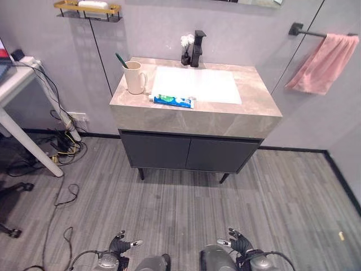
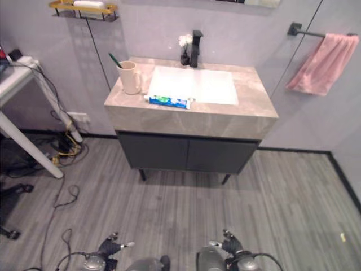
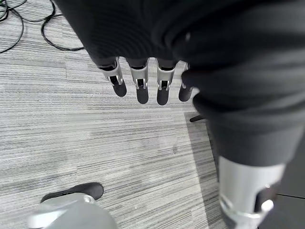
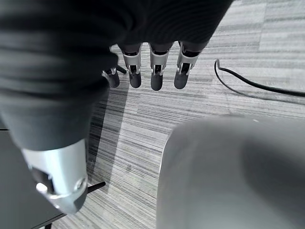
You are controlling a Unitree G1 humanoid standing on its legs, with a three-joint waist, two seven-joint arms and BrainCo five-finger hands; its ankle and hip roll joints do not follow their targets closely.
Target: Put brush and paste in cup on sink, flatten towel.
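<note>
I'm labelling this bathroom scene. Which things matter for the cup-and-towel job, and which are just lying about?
For the job:
toothbrush already in the cup
toothpaste lying on the sink counter
pink towel bunched on its rail

Lying about:
black tap
small flower vase
gold wall shelf
white desk

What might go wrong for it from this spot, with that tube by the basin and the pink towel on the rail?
The toothpaste lies at the counter's front edge, so a clumsy grab may knock it to the floor. The cup already holds the toothbrush and could tip if bumped. The bunched towel hangs high on the right, likely an awkward reach. Both the left hand and right hand hang low, open.
</note>
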